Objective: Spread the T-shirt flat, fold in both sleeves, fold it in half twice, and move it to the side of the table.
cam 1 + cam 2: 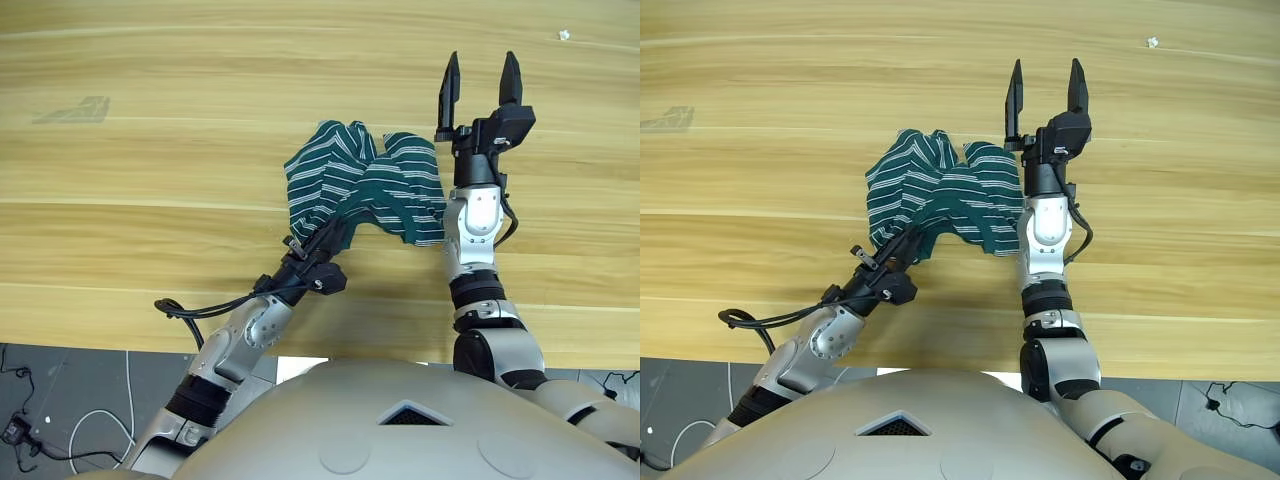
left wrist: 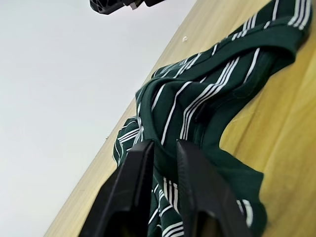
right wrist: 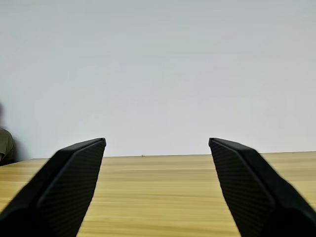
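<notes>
A dark green T-shirt [image 1: 365, 180] with white stripes lies crumpled in a heap on the wooden table [image 1: 150, 180], near the front middle. My left gripper [image 1: 322, 234] is at the heap's near edge, shut on a fold of the T-shirt [image 2: 197, 118]; its fingers [image 2: 143, 173] pinch the cloth. My right gripper [image 1: 480, 82] hovers just beyond the heap's right side, open, with nothing between its fingertips [image 3: 74, 168]. Its forearm lies along the shirt's right edge.
The table stretches wide to the left, right and far side. A small white scrap [image 1: 564, 36] lies far right. A faint grey mark [image 1: 75, 110] sits at the far left. The table's front edge [image 1: 100, 345] runs just behind my left wrist.
</notes>
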Robot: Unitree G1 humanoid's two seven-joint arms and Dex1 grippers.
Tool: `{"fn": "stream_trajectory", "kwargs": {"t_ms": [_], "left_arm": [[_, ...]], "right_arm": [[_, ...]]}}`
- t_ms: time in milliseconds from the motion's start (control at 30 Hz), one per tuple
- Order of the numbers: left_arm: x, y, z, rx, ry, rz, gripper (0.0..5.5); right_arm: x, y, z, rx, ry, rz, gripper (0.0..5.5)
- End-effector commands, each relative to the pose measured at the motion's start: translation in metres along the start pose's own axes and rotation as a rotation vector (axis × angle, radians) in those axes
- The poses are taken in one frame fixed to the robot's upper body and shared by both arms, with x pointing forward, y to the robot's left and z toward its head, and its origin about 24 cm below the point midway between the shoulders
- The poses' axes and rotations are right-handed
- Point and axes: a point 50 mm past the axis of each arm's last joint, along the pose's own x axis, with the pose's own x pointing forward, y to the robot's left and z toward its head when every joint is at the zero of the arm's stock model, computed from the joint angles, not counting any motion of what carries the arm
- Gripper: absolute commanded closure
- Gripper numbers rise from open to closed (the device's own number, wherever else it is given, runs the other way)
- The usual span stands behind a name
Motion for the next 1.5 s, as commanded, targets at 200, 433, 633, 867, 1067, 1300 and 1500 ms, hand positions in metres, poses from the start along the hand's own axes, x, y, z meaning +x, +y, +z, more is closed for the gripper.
{"fn": "stream_trajectory", "kwargs": {"t_ms": [200, 433, 633, 867, 1067, 1300, 1500], "left_arm": [[-0.077, -0.017, -0.012, -0.059, 0.187, -0.335, 2.89], [-0.071, 0.004, -0.017, 0.013, 0.206, -0.286, 2.35], [-0.054, -0.001, -0.013, 0.061, 0.214, -0.254, 2.35], [-0.056, -0.014, -0.015, 0.136, 0.240, -0.312, 2.35], [-0.052, -0.018, -0.021, 0.157, 0.265, -0.322, 2.35], [-0.045, -0.021, -0.021, 0.150, 0.267, -0.325, 2.31], [-0.042, -0.026, -0.024, 0.153, 0.273, -0.332, 2.31]], "right_arm": [[-0.002, -0.003, 0.013, -0.037, -0.057, 0.013, 1.61], [-0.055, -0.018, 0.065, -0.504, -0.104, 0.695, 1.61], [-0.141, -0.026, 0.067, -0.608, 0.291, 1.208, 1.61], [-0.145, -0.039, 0.060, -0.698, 0.452, 1.299, 1.61], [-0.129, -0.045, 0.040, -0.914, 0.458, 1.294, 1.61], [-0.128, -0.039, 0.032, -0.961, 0.402, 1.275, 1.81], [-0.127, -0.031, 0.028, -0.945, 0.371, 1.286, 2.80]]}}
